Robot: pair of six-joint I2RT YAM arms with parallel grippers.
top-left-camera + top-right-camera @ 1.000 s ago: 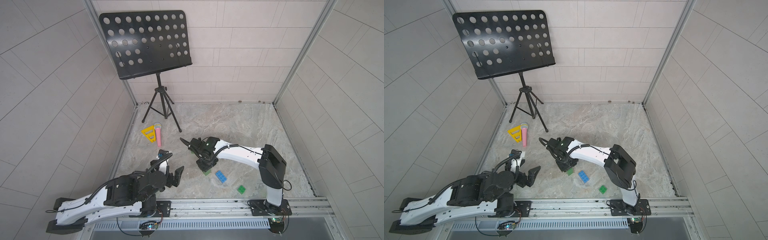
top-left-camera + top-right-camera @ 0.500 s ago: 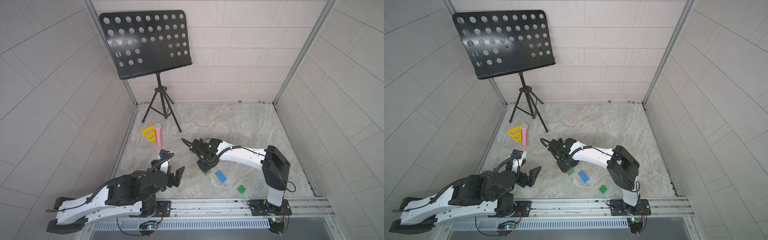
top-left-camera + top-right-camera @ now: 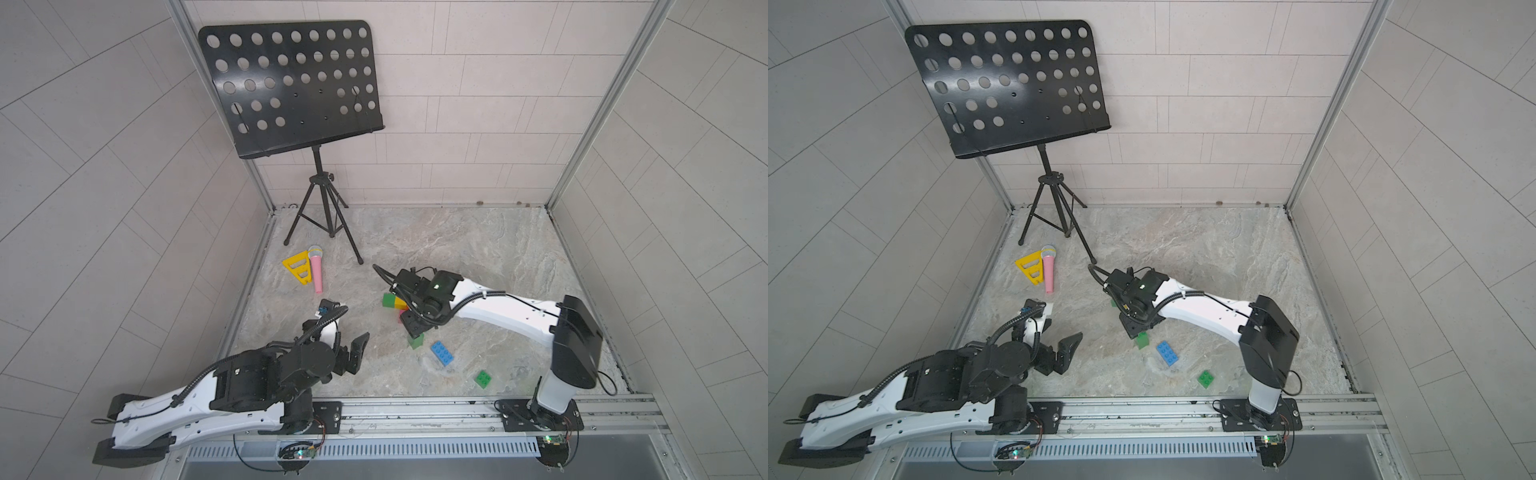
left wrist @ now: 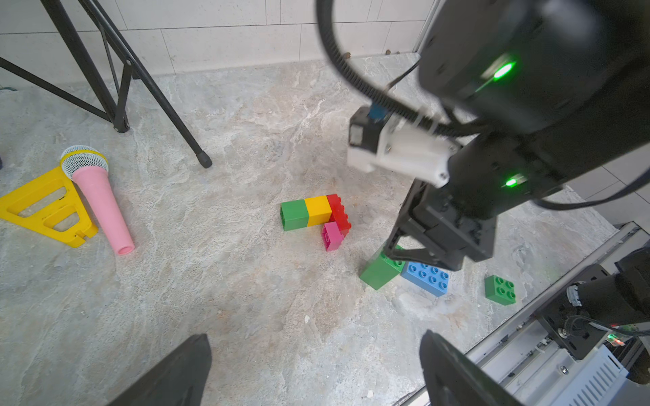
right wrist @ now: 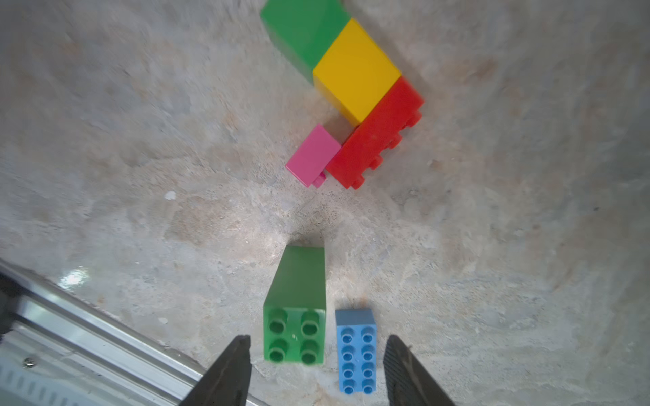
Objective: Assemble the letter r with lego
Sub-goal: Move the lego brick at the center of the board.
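The yellow triangle (image 4: 79, 216) and the pink microphone (image 4: 102, 204) lay touching, far left of the blue brick (image 3: 442, 353) and farther from the rail (image 3: 415, 409) than it. The left gripper (image 4: 314, 335) hovered well left of the blue brick, its jaws spread wide with nothing between them.

Left of the blue brick and beyond it, a row lay on its side. It ran from the green end brick (image 4: 293, 215) through the yellow brick (image 4: 318, 211) to the red brick (image 4: 338, 211), pointing well wide of the blue brick. The red brick sat crosswise at the row's end, with its studs facing away from the yellow brick. The pink brick (image 4: 331, 236) touched the red brick's smooth face, just beside the yellow brick.

The green column (image 5: 297, 281) stood upright just left of the blue brick, studs up. The right gripper (image 5: 316, 338) hung over it, jaws parted and gripping nothing, with a gap showing between one finger and the column.

The blue brick lay flat with its studs up. One end of its long axis aimed at the row, the other roughly at the lone green brick (image 3: 483, 379). That brick lay flat to the blue brick's right, nearer the rail.

Compared with a second earlier, the right jaws stood wider. The right arm (image 3: 498, 307) had swung its elbow farther right of the blue brick. The column, the blue brick and the lone green brick had kept their places, and the left jaws were just as wide.
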